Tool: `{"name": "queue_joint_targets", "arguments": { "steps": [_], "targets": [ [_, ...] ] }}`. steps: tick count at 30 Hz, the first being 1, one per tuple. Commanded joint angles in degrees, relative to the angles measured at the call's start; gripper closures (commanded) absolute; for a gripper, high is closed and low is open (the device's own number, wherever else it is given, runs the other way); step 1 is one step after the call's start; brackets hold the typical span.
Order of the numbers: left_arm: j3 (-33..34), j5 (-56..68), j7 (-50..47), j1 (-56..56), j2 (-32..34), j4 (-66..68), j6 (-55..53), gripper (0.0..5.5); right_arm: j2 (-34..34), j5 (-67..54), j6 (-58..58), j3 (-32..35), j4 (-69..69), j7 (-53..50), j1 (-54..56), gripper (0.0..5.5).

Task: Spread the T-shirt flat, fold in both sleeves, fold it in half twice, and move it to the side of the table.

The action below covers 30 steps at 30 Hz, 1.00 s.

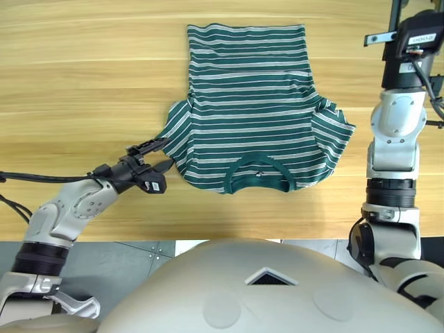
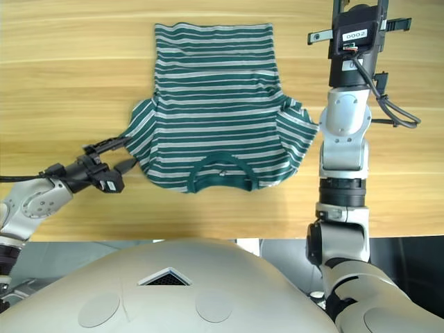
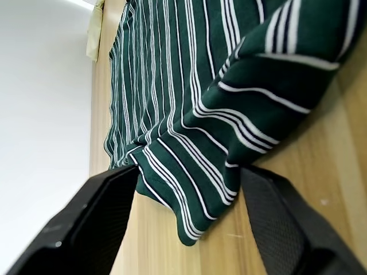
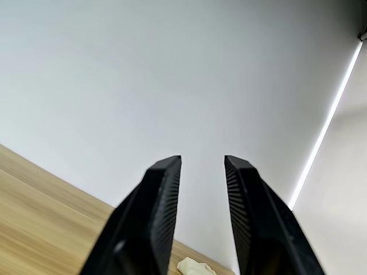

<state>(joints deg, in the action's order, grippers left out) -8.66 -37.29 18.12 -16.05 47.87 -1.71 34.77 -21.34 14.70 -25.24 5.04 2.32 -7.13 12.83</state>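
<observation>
A dark green T-shirt (image 1: 251, 97) with white stripes lies spread on the wooden table (image 1: 76, 83), collar near me and hem at the far side. Both sleeves stick out at the sides, slightly rumpled. My left gripper (image 1: 161, 155) is open at table level, its two fingers straddling the edge of the shirt's left sleeve (image 3: 189, 189). In the left wrist view one black finger (image 3: 86, 229) shows on each side of the sleeve's hem. My right arm (image 1: 397, 118) is raised beside the right sleeve (image 1: 333, 132). The right gripper (image 4: 202, 163) is open, holds nothing, and points past the table's far edge.
Bare wood extends left of the shirt and along the front edge (image 1: 104, 232). A small pale crumpled object (image 4: 195, 267) lies at the table's far edge. A white wall stands behind the table.
</observation>
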Motion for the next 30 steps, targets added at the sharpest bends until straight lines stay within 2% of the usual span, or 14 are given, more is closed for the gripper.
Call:
{"name": "queue_joint_targets", "arguments": {
  "steps": [1, 16, 25, 30],
  "targets": [
    [-2.8, -7.6, -0.9, -0.3, -0.5, 4.8, -5.4, 2.24, -0.7, 0.9, 0.3, 0.8, -0.6, 0.6, -1.8, 4.11],
    [-8.7, -10.1, -7.3, 6.4, -2.7, 11.9, -8.8, 2.24, -0.1, 0.3, -0.1, 1.1, 1.4, 0.6, -2.5, 4.11],
    [-10.4, -9.0, -8.0, 6.8, -3.3, 14.0, -11.0, 3.79, -0.2, -1.1, -0.4, 1.9, 1.1, 1.5, -3.5, 4.11],
    [-10.8, -8.9, -8.6, 6.9, -3.7, 14.5, -11.7, 4.30, -0.4, -1.3, -0.6, 2.0, 1.1, 1.9, -3.9, 4.11]
  ]
}}
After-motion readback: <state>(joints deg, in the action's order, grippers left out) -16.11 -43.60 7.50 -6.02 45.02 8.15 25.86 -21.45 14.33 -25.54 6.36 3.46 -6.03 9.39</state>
